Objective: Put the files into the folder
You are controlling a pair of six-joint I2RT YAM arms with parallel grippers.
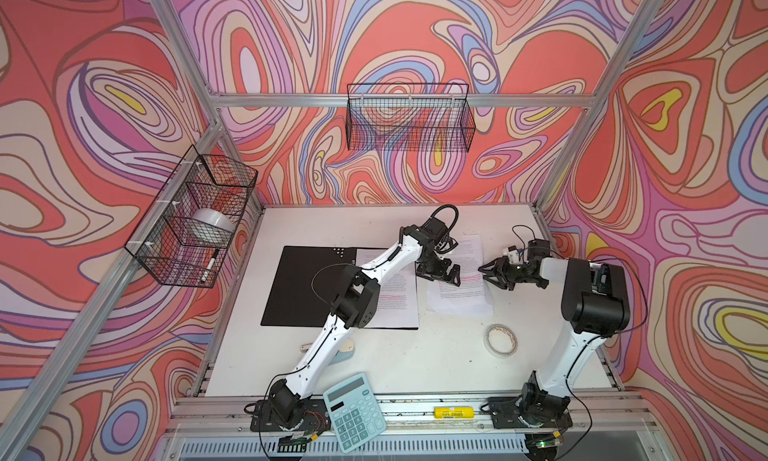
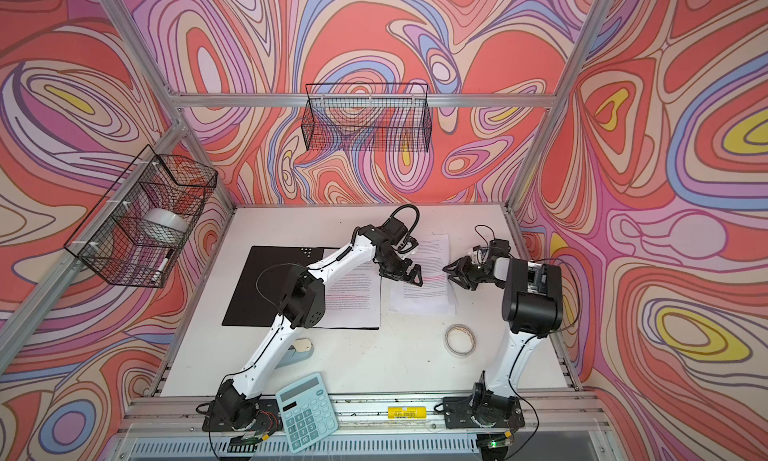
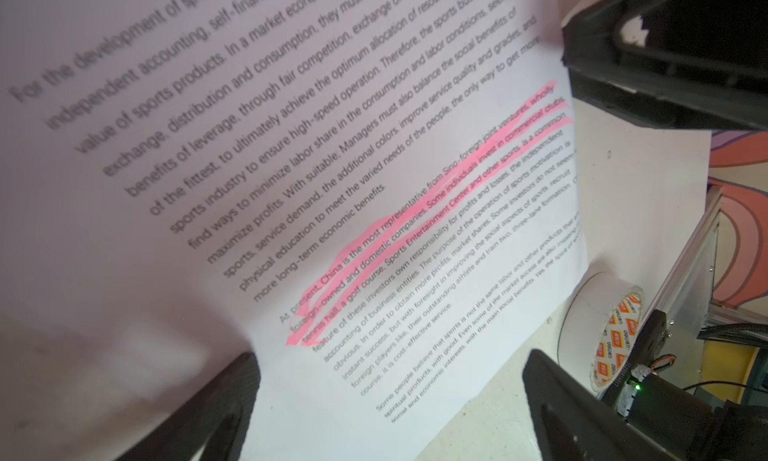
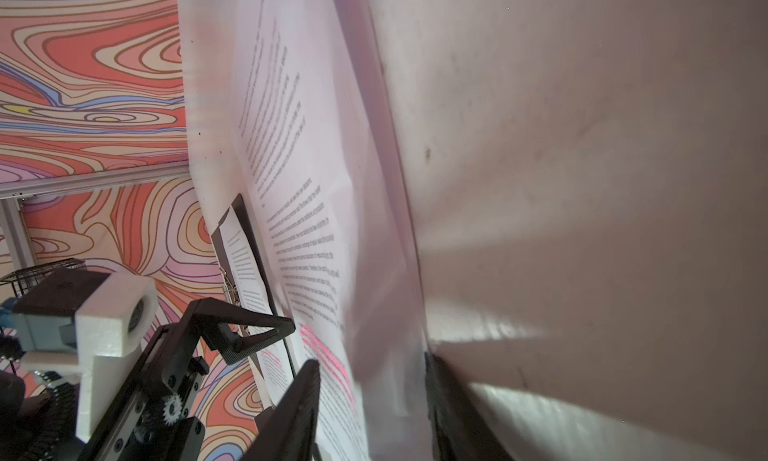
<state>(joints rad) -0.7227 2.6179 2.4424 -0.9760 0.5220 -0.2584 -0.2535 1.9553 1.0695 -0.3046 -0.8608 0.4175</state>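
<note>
The white table [image 1: 415, 355] fills the cell floor in both top views. The folder [image 1: 307, 284] [image 2: 266, 288] lies open and flat at 9 o'clock from the table's centre, black inside up, with one printed sheet [image 1: 395, 297] on its 3 o'clock half. The files [image 1: 461, 297] [image 2: 424, 301], a loose stack of pink-highlighted pages, lie on the table at 2 o'clock, just beside the folder and outside it. The left gripper [image 1: 437, 278] hovers over the stack's 9 o'clock edge, jaws spread wide, holding nothing. The right gripper [image 1: 484, 274] sits at the stack's 3 o'clock edge, jaws part-way apart with that edge between them. A teal calculator [image 1: 354, 411] rests at the 6 o'clock edge; a tape roll [image 1: 501, 340] lies at 4 o'clock.
</note>
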